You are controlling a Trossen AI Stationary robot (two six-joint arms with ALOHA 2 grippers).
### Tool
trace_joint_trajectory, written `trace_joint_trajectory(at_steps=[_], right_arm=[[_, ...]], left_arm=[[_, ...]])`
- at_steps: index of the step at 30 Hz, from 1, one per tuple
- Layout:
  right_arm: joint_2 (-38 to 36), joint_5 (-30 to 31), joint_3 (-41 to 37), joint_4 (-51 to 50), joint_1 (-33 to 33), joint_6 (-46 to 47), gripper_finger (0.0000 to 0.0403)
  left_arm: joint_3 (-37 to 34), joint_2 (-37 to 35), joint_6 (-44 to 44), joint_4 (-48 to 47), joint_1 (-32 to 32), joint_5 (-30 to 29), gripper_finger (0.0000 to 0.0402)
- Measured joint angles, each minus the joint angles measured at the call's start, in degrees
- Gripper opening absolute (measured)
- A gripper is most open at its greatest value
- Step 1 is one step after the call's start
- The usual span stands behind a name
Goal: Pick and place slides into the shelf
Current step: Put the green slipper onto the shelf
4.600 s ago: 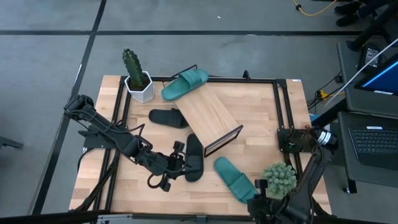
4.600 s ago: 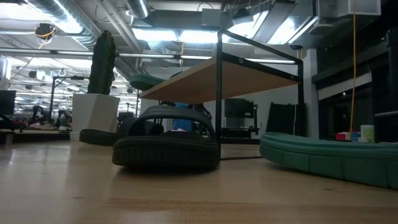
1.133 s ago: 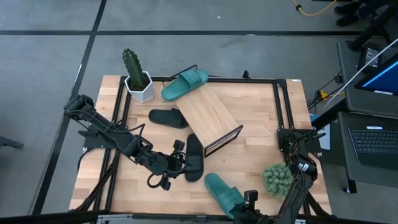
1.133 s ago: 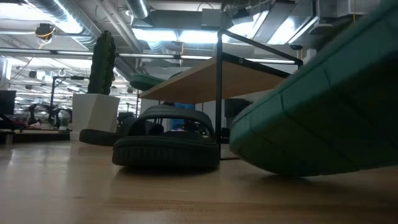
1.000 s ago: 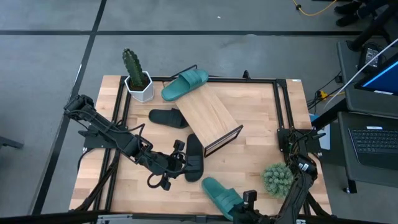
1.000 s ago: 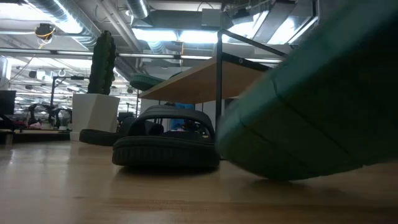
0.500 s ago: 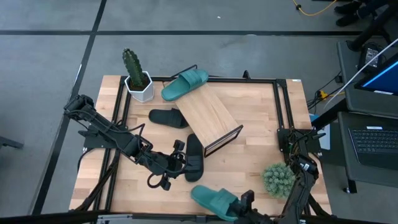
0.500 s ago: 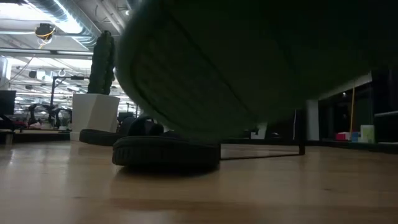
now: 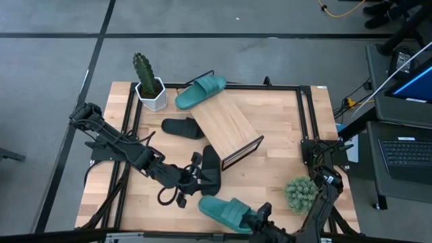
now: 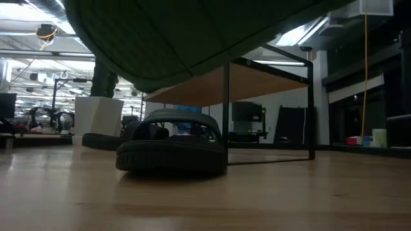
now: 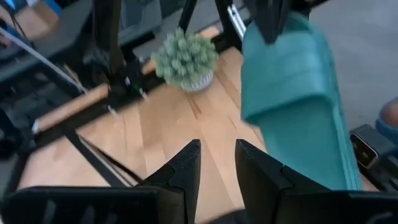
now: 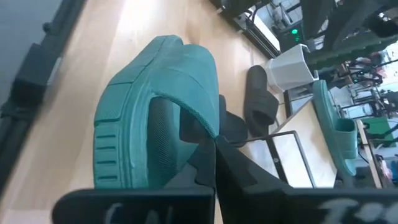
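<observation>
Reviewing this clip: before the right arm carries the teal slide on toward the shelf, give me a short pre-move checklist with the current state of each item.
1. Right gripper shut on the teal slide at its strap: ok.
2. Slide lifted off the table: ok; the low view shows its sole overhead.
3. Free plank space on the shelf: ok; only the other teal slide lies at its far end.
4. Path clear: not ok; the left gripper sits beside the near black slide, close to the carried slide.
5. Left gripper holding anything: no.
6. Far black slide clear of the route: ok.
</observation>
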Motion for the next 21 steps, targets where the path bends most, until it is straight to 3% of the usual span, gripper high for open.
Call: trace_joint_trajectory(at_steps=[9,21], right_arm=[[0.00,7.20,-0.02,0.00,-1.48,-3.22,0.0000],[-0.12,10.22,-0.09,-0.02,-4.25,-5.16,0.0000]], left_arm=[[0.04,0.42,6.40,0.67,-0.04,0.48,0.0092],[0.07,3.71,19.52,0.56,-0.66,0.47,0.0092]])
